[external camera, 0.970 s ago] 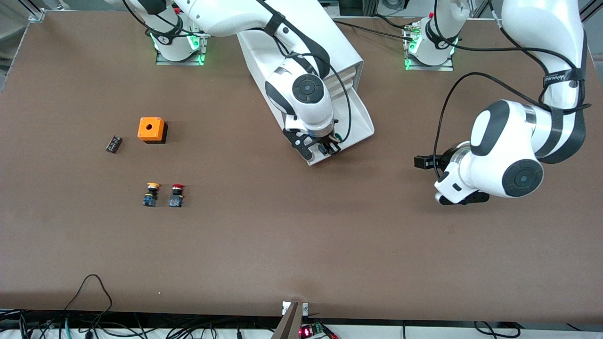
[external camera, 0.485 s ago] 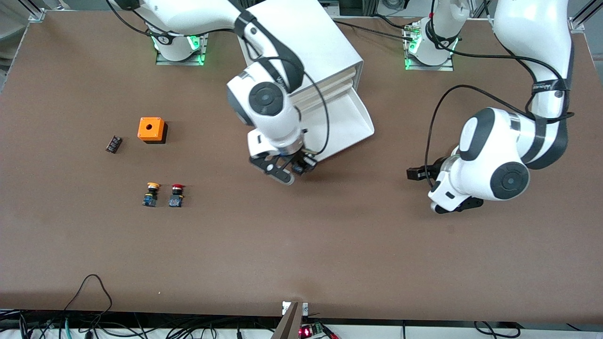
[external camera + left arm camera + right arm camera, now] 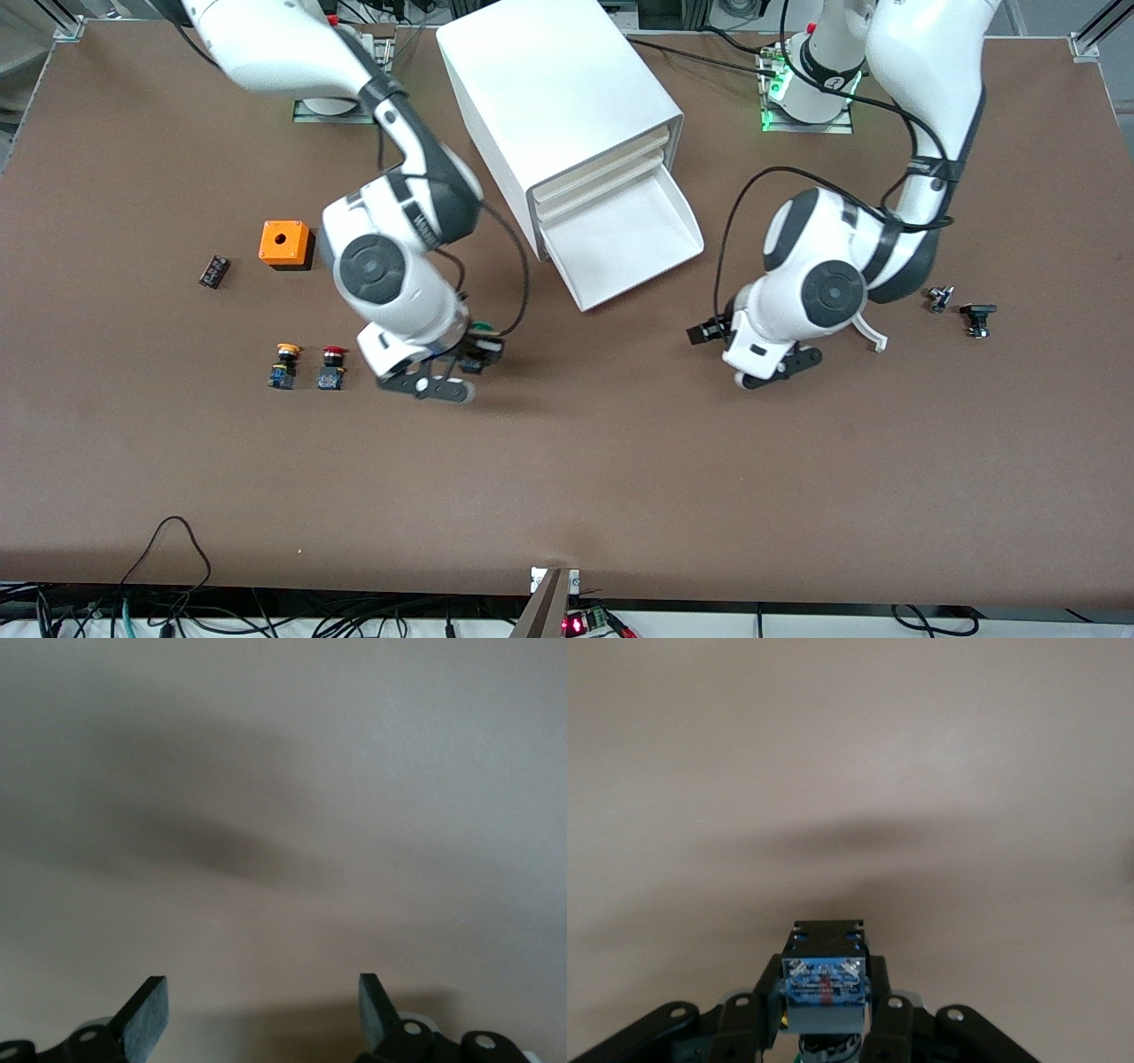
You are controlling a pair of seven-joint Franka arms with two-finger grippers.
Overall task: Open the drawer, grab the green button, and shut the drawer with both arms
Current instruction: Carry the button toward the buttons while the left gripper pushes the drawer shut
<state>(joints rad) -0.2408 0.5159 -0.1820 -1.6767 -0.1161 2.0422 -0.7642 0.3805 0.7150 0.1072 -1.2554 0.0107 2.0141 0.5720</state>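
Looking down, you see the white cabinet (image 3: 558, 97) with its lowest drawer (image 3: 620, 237) pulled out. Your right gripper (image 3: 467, 361) hangs over bare table beside the red-capped button (image 3: 332, 368), pinching the green button (image 3: 824, 988). Your left gripper (image 3: 261, 1010) hangs spread wide over bare table.

The right gripper (image 3: 461, 359) hangs over the table, its fingers (image 3: 888, 1020) closed on the button (image 3: 824, 988). The left gripper (image 3: 261, 1014) hovers with fingers spread apart.

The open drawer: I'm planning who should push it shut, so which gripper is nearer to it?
Left. The left gripper is over the table beside the open drawer, toward the left arm's end; the right gripper, holding the green button, is farther off.
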